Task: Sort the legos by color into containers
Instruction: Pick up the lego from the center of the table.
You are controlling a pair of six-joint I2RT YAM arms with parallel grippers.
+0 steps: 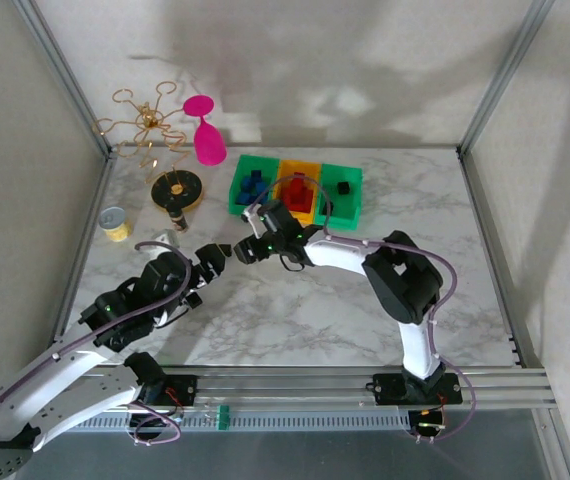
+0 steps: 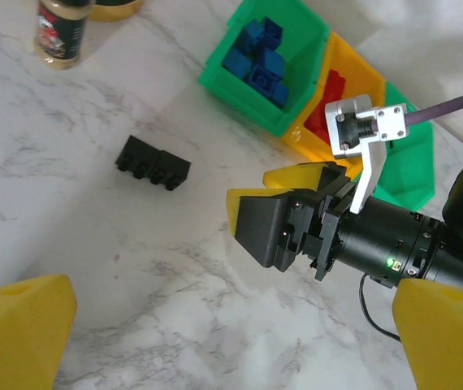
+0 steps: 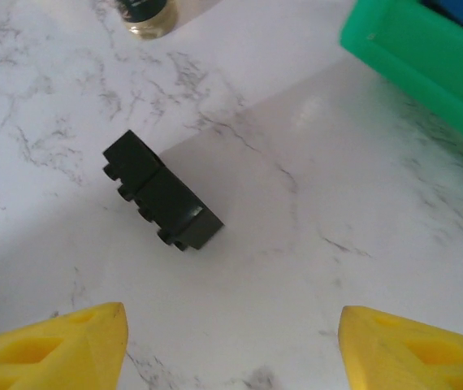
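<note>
Two black legos lie loose on the marble, seen also from the left wrist [image 2: 153, 163]. My right gripper [image 3: 231, 349] hovers just short of them, open, with nothing between its yellow fingertips [image 3: 53, 349]. My left gripper [image 2: 231, 341] is wide open and empty, close to the right gripper [image 2: 268, 195]. From above, both grippers meet near mid-table, left [image 1: 208, 260] and right [image 1: 243, 250]. At the back stand the containers: a green one [image 1: 238, 190] with blue legos [image 2: 257, 57], a yellow-orange one [image 1: 310, 167] with red legos [image 1: 296, 190], and a green one [image 1: 355, 200] with a black lego [image 1: 343, 187].
A spice bottle [image 1: 176, 213] stands near a black-and-gold disc [image 1: 177, 188], left of the bins. A yellow tin can [image 1: 115, 223] sits at the far left. A pink goblet [image 1: 205, 135] and a gold wire stand [image 1: 150, 125] are at the back left.
</note>
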